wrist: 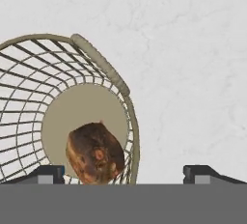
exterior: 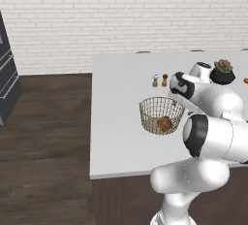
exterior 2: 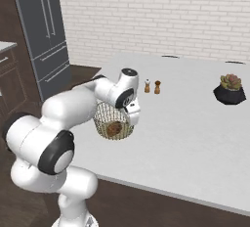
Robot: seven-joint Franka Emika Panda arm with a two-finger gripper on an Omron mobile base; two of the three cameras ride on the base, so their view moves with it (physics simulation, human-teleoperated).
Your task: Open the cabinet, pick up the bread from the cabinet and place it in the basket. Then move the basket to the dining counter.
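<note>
The wire-mesh basket (exterior: 151,114) (exterior 2: 104,124) (wrist: 29,78) stands on the white dining counter (exterior: 116,98) (exterior 2: 195,123) (wrist: 193,49), near its front left part. The brown bread (exterior: 164,123) (exterior 2: 114,128) (wrist: 95,153) lies inside on the basket's pale base. My gripper (exterior 2: 134,122) (wrist: 125,174) hangs just above the basket's right rim. It is open, with its fingertips (wrist: 50,172) wide apart on either side of the rim and nothing held. The cabinet is at the far left.
Two small shakers (exterior: 155,80) (exterior 2: 147,86) stand behind the basket. A potted plant (exterior: 223,71) (exterior 2: 230,89) sits at the counter's far right. A grey fridge (exterior 2: 44,25) stands at the left, over dark wood floor (exterior: 43,136).
</note>
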